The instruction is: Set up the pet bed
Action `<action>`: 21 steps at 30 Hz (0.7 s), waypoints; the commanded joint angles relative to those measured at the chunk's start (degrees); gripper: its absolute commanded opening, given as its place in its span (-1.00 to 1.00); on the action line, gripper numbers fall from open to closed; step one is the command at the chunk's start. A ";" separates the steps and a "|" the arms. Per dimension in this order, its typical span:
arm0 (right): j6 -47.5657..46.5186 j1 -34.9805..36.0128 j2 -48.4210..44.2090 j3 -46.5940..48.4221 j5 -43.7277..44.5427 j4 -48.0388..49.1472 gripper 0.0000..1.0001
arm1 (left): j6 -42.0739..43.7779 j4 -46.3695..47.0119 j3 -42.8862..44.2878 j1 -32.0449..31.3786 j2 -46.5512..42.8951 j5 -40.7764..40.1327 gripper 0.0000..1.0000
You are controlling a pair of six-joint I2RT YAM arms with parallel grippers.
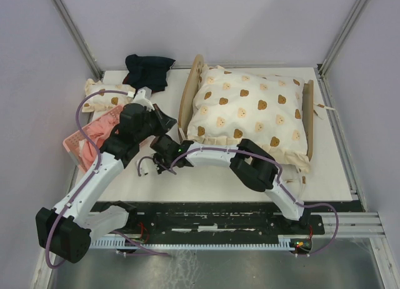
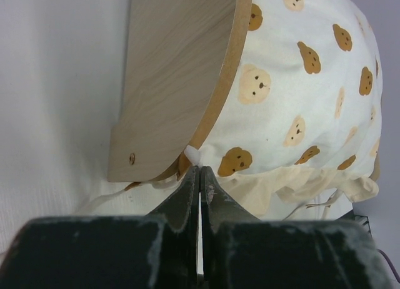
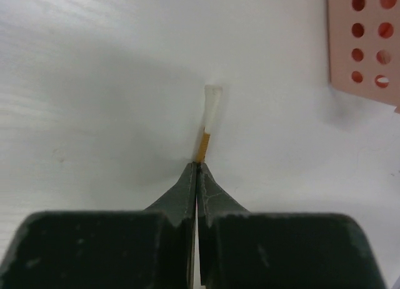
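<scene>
Plywood pet bed (image 1: 187, 104), smooth arched headboard (image 2: 175, 82), puffy bear-print quilt (image 1: 250, 111) against it, left gripper (image 2: 200, 170) fully closed at headboard's corner, right gripper (image 3: 197, 167) near headboard, pinching thin white-tipped cord (image 3: 212, 107).

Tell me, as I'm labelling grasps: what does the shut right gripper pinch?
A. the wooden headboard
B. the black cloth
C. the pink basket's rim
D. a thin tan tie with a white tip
D: the thin tan tie sticks out from between the closed tips of the right gripper, while the pink basket lies apart from it.
</scene>
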 commanded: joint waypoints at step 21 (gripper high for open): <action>31.13 -4.02 -39.50 -51.08 3.14 41.44 -0.96 | -7.00 0.78 -22.31 0.82 -18.15 0.66 -0.94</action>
